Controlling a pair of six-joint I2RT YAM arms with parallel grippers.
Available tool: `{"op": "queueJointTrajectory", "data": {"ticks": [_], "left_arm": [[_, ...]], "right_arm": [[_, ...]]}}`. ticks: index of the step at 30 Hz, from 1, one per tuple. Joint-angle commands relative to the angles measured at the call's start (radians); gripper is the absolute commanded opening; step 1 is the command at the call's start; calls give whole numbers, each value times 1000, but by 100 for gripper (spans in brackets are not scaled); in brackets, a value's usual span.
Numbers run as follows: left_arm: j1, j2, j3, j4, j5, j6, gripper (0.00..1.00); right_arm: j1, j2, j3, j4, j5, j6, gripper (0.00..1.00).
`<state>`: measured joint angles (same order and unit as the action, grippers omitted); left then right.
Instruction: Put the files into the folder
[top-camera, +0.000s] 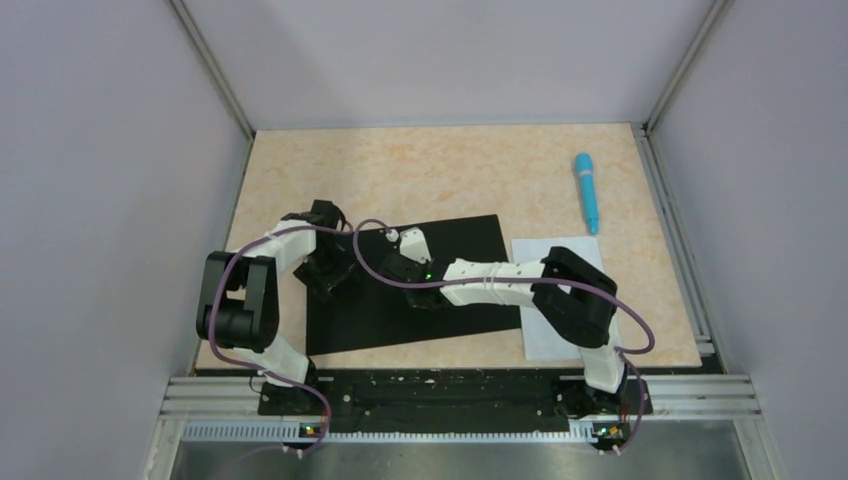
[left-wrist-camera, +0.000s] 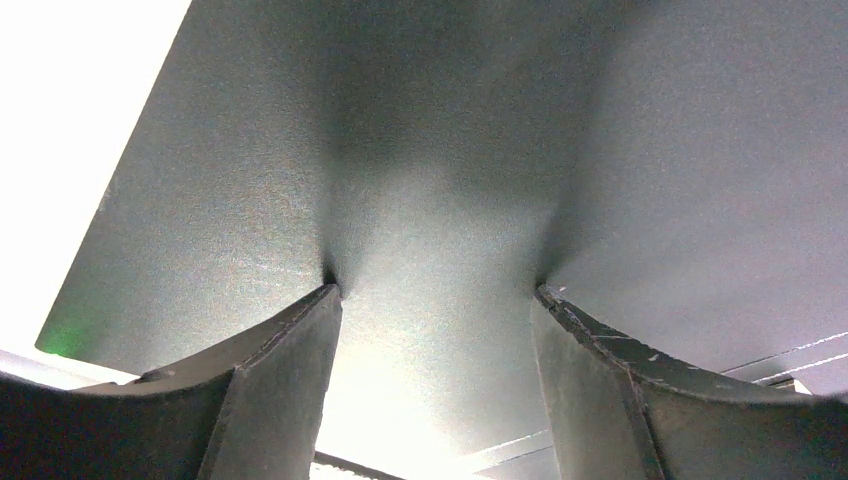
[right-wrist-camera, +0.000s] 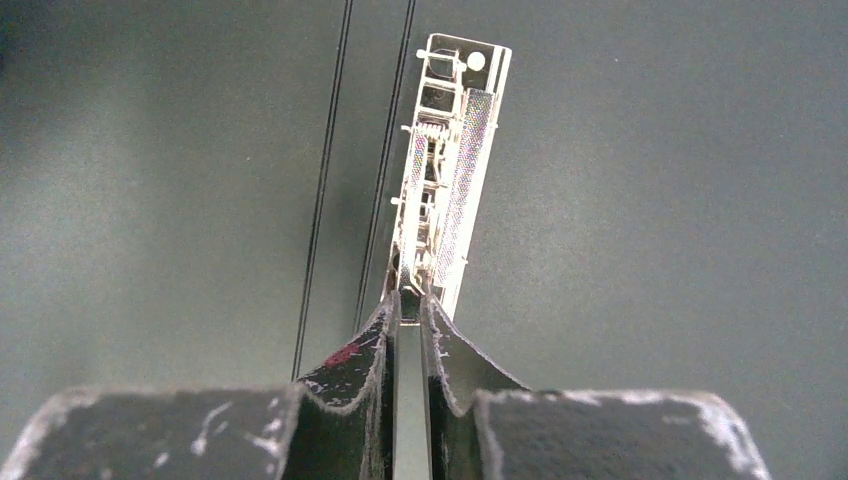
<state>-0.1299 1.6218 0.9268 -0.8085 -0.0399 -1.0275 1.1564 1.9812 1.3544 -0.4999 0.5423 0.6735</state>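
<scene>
The folder (top-camera: 455, 240) lies open on the table with its black inside up. It fills the left wrist view (left-wrist-camera: 450, 130) and the right wrist view (right-wrist-camera: 660, 200). A shiny metal clip (right-wrist-camera: 450, 150) sits by its spine lines and shows white from above (top-camera: 412, 240). My right gripper (right-wrist-camera: 410, 300) is closed narrowly on the clip's near end (top-camera: 402, 262). My left gripper (left-wrist-camera: 435, 290) is open, its fingertips down on the folder's left half (top-camera: 330, 272). The file, a white sheet (top-camera: 565, 320), lies on the table right of the folder, partly under my right arm.
A blue pen (top-camera: 587, 190) lies at the back right of the beige tabletop (top-camera: 420, 170). Grey walls and metal rails enclose the table on three sides. My right arm reaches across the folder's right half.
</scene>
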Motion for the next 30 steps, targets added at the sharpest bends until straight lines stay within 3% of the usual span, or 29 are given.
{"op": "queueJointTrajectory", "data": {"ticks": [1, 13, 24, 30], "left_arm": [[11, 76, -52, 81, -147, -3, 74], [11, 70, -47, 82, -144, 9, 75], [-7, -39, 23, 136, -101, 155, 83], [-37, -41, 104, 158, -14, 240, 82]], "right_arm": [[-80, -28, -70, -180, -16, -43, 11], [-138, -107, -84, -90, -131, -51, 16], [-211, -241, -48, 78, -282, -89, 53], [-257, -373, -159, 144, -336, -72, 48]]}}
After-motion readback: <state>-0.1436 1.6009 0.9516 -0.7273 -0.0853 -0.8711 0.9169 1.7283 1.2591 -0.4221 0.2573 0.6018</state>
